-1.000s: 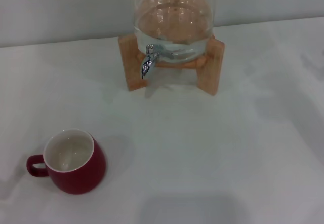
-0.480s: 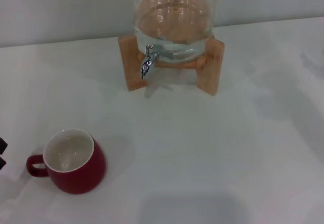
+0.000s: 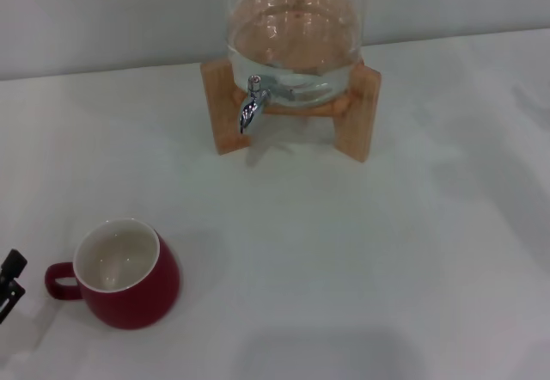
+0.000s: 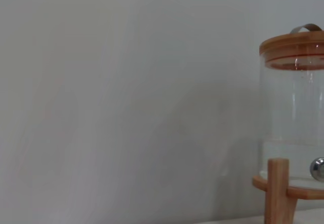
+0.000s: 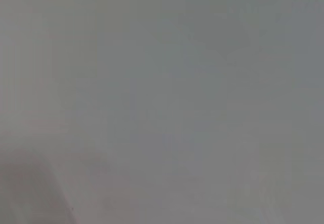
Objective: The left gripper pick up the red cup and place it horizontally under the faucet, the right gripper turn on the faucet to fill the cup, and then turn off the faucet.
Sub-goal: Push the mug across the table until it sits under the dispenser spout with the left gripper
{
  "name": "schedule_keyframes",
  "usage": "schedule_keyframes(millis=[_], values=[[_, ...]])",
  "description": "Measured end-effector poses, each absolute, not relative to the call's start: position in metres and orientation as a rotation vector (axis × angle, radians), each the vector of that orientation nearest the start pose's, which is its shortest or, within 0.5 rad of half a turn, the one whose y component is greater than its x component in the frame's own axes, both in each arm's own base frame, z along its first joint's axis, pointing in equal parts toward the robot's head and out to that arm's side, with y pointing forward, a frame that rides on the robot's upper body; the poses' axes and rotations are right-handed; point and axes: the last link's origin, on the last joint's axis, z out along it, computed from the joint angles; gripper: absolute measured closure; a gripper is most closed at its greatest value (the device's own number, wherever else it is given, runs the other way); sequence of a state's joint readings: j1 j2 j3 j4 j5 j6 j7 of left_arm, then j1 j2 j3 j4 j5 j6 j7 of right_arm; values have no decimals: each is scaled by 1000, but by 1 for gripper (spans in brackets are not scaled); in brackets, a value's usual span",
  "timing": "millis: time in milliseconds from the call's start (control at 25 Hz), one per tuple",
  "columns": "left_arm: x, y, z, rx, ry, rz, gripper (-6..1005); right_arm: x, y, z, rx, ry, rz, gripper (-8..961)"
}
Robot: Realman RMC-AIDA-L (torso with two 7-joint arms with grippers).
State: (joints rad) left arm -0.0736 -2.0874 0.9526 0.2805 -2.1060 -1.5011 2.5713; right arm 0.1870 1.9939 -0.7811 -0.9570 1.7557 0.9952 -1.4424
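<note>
Closer now, left claw (image 3: 10, 281) nears the red cup's (image 3: 129, 290) handle.

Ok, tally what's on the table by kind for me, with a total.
Red cup: 1
Glass water jar: 1
Wooden stand: 1
Faucet: 1
Total: 4
Also the left gripper at the left edge, beside the cup's handle.
</note>
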Motion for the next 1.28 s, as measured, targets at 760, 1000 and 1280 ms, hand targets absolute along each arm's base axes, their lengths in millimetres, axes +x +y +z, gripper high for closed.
schedule_keyframes(millis=[760, 1000, 1280], values=[[-363, 186, -24, -1917, -566, -828, 197, 347, 338, 160, -1679, 944, 852, 169], [-365, 184, -27, -1919, -587, -807, 197, 348, 337, 160, -1678, 945, 851, 169], [-370, 189, -34, -1939, -629, -759, 198, 349, 336, 160, -1675, 948, 850, 169]])
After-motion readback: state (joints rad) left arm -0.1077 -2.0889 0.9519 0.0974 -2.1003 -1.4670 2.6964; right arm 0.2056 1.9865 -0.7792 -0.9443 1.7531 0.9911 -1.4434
